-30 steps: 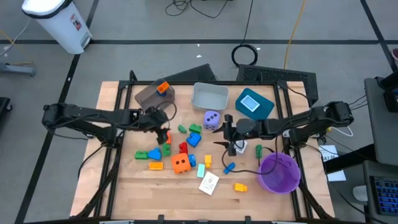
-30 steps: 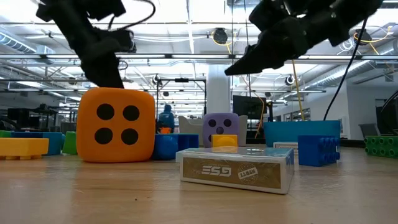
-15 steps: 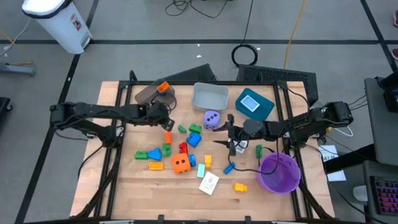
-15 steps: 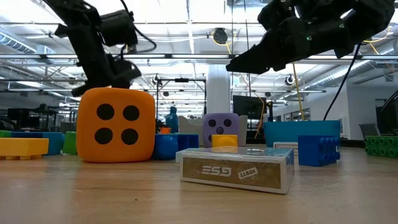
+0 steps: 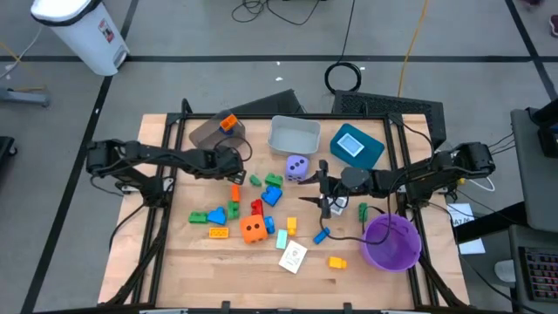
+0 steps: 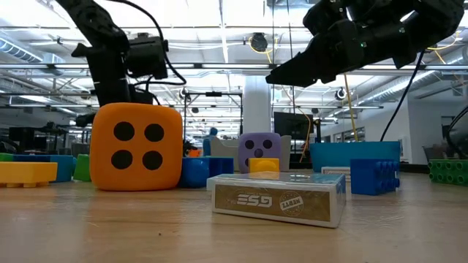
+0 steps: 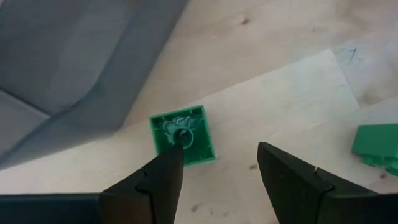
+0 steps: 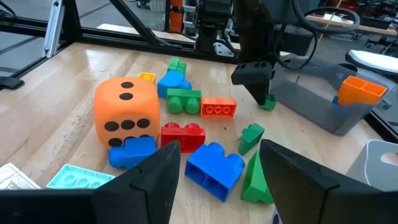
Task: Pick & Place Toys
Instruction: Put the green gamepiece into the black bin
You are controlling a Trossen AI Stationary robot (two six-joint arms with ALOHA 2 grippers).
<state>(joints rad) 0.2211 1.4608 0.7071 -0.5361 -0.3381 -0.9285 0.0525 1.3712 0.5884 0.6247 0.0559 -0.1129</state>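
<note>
Left wrist view: my left claw [image 7: 214,165] hangs part open and empty just over a small green block [image 7: 182,135]. The block lies flat on the surface [image 7: 280,93] under my one finger rather than between the two, beside the grey bin [image 7: 74,56], squarish with no clear long axis. It's at the back left of the toy pile, so my left arm is nearer. My right claw [image 8: 214,171] waits mid-surface, part open, empty. Readable writing: "ESG" on the card box [image 6: 279,197], mirrored.
</note>
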